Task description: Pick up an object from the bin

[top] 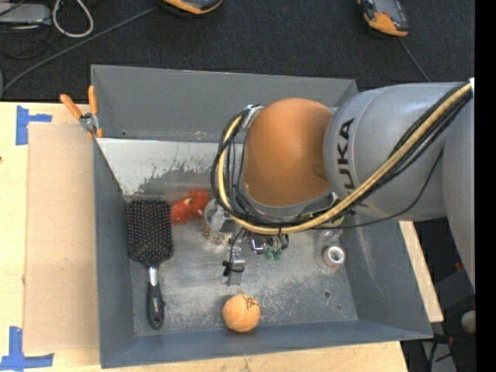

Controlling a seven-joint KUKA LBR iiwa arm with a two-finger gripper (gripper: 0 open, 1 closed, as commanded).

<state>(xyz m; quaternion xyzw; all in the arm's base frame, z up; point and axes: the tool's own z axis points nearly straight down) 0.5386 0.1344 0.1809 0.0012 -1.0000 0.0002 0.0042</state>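
Observation:
My gripper [232, 265] hangs below the orange wrist cover over the middle of the bin floor, its dark fingertips pointing down. An orange ball [241, 313] lies just below it near the bin's front wall, apart from the fingers. A red, crumpled thing [189, 206] lies up-left of the gripper, beside a speckled brownish object [211, 225] partly hidden by the cables. A small green-tipped piece [271, 250] sits close to the gripper's right.
A black hairbrush [149, 242] lies along the bin's left side, handle toward the front. A small silver ring-shaped part [334, 255] rests at the right. The arm and its orange cover hide much of the bin's back and middle.

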